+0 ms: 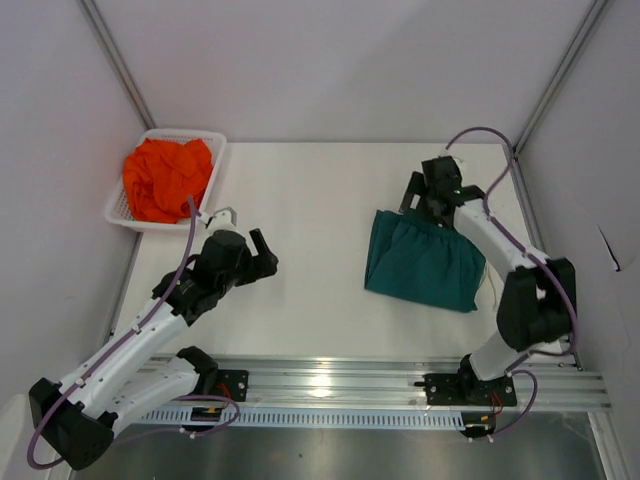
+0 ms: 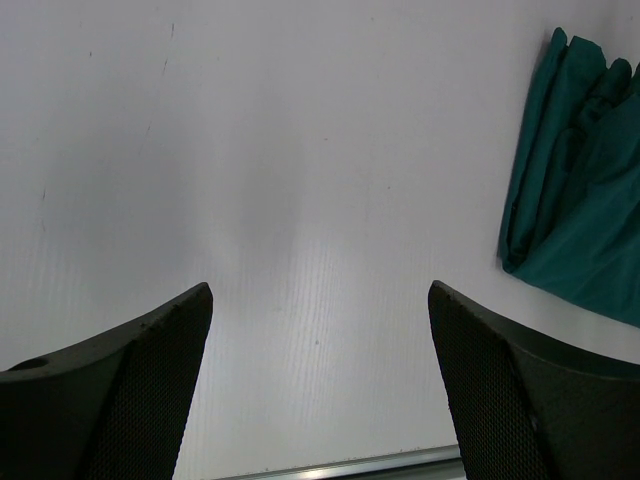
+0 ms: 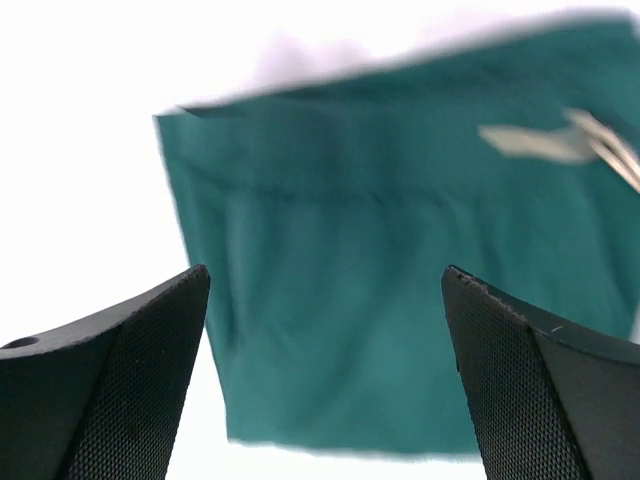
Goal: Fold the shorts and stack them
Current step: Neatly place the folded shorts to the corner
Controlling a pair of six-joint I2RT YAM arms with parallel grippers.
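The dark teal-green shorts (image 1: 425, 262) lie folded flat on the right half of the white table (image 1: 310, 190). My right gripper (image 1: 425, 192) hovers open over their far edge, nothing between its fingers. Its wrist view shows the teal shorts (image 3: 400, 280) below the open right gripper (image 3: 325, 290), with a pale drawstring (image 3: 560, 142) at the upper right. The orange shorts (image 1: 167, 178) sit crumpled in the white mesh basket (image 1: 215, 150) at the far left. My left gripper (image 1: 268, 252) is open over bare table, left of centre. In its wrist view the left gripper (image 2: 320, 300) is empty and the teal shorts (image 2: 580, 200) lie at the right.
Grey walls close in the table on the left, back and right. A metal rail (image 1: 400, 385) carrying both arm bases runs along the near edge. Bare table lies between the basket and the teal shorts.
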